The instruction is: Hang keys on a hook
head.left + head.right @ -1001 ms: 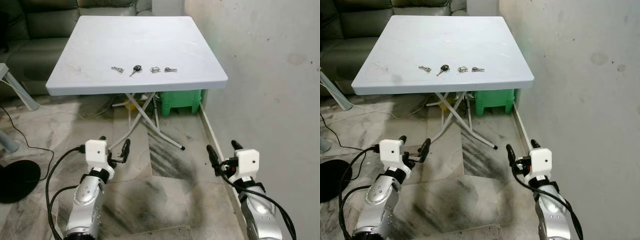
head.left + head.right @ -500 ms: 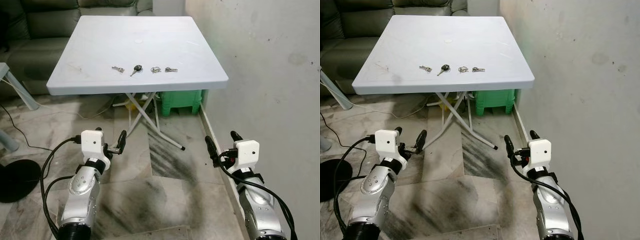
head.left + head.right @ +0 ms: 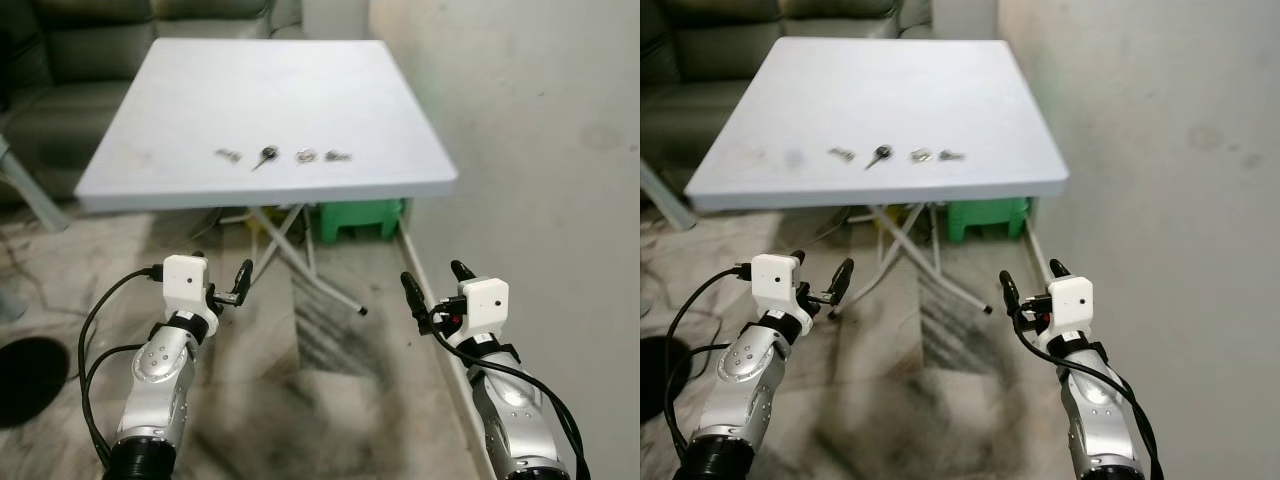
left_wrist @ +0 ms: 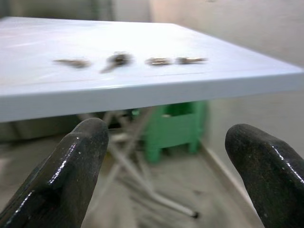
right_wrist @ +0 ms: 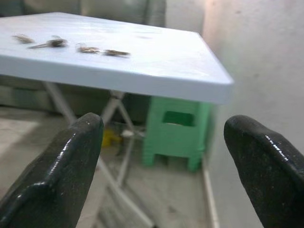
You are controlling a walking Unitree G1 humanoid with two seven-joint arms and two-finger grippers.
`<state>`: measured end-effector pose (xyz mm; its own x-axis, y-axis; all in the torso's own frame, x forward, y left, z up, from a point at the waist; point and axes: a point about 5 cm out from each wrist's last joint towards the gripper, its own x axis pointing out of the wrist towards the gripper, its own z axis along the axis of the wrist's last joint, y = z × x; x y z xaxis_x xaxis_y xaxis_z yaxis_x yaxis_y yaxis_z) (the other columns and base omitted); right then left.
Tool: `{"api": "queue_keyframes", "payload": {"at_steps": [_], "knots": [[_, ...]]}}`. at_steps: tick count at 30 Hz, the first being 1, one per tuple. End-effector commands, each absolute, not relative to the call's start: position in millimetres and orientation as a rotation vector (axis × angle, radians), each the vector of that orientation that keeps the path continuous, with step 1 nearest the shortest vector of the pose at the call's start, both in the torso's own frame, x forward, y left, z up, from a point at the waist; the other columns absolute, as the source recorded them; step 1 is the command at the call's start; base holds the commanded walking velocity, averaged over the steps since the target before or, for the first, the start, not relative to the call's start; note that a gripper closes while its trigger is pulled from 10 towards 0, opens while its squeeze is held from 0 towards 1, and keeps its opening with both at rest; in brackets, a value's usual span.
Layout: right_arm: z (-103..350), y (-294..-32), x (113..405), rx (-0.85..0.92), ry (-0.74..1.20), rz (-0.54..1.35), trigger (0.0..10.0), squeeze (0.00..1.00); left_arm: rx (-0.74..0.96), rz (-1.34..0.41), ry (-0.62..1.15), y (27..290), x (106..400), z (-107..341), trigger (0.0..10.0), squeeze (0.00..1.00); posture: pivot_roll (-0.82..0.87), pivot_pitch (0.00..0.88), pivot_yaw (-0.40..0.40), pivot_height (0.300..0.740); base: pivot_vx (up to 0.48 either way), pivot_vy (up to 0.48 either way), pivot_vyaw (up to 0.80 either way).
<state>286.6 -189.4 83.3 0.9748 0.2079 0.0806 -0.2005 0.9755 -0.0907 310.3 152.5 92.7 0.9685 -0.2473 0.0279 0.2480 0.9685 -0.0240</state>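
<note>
Left eye view, slightly blurred. White folding table (image 3: 270, 110) ahead, against a pale wall (image 3: 540, 150). Four small sets of keys (image 3: 266, 155) in a row near the table's front edge, well ahead of and above both sets of fingers. Left gripper (image 3: 222, 283) raised over the marble floor (image 3: 330, 400), fingers spread, holding nothing. Right gripper (image 3: 435, 292) level with it, close to the wall, fingers also spread and empty. Green plastic stool (image 3: 362, 217) under the table, beyond the right fingers. Dark sofa (image 3: 60, 70) behind the table.

Left wrist view. Two black fingers (image 4: 71, 175) wide apart, nothing between them. Table edge lies beyond, above the fingertips; keys (image 4: 118, 59) rest on its top, far from contact.

Right wrist view. Fingers (image 5: 61, 171) released, wide gap. Past them: table edge, keys (image 5: 57, 42) on top, green stool (image 5: 175, 135) underneath beside the crossed table legs (image 5: 116, 123).
</note>
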Motion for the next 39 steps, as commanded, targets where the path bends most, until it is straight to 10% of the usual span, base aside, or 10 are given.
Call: {"api": "queue_keyframes", "payload": {"at_steps": [1, 39], "knots": [[85.6, -182.4, 288.2, -0.072, -0.100, 0.228, 10.0, 0.00, 0.003, -0.234, -0.018, 162.9, 310.3, 92.5, 10.0, 0.00, -0.04, 0.031, -0.007, 0.740, 0.375, 0.000, 0.00], [84.6, -175.1, 289.9, -0.071, -0.089, 0.298, 10.0, 0.00, -0.006, -0.221, -0.017, 161.5, 309.5, 91.1, 10.0, 0.00, -0.02, 0.040, -0.022, 0.740, 0.368, 0.000, 0.22]]}}
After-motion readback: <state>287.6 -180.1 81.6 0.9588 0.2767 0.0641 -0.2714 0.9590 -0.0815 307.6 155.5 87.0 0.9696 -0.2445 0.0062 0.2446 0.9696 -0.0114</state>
